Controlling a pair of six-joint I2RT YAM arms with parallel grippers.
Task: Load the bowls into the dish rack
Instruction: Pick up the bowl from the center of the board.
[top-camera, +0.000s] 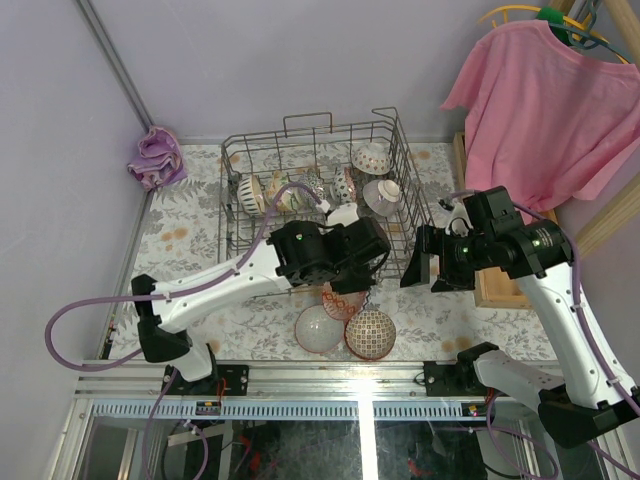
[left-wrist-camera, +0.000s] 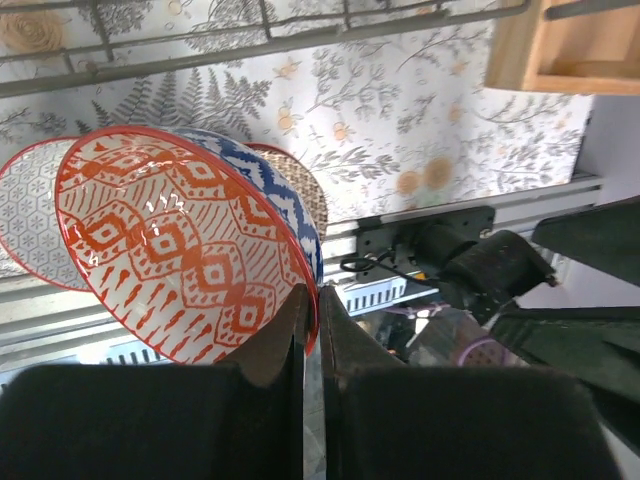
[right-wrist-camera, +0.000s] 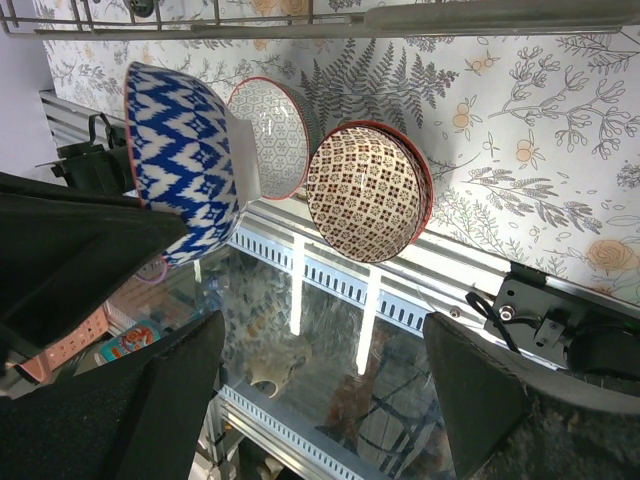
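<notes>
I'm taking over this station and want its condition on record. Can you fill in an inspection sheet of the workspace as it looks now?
Surface: table under a floral-print cover.
Job's things: dish rack holds several racked bowls; grey-patterned bowl and brown-patterned bowl lie on the table; red-and-blue bowl is held.
Clutter: purple cloth at the far left; wooden box at the right.
Grippers: left gripper shut on the red-and-blue bowl's rim; right gripper open, empty.
Cables: lavender cables loop off both arms.
Surroundings: pink shirt on a hanger, far right.
</notes>
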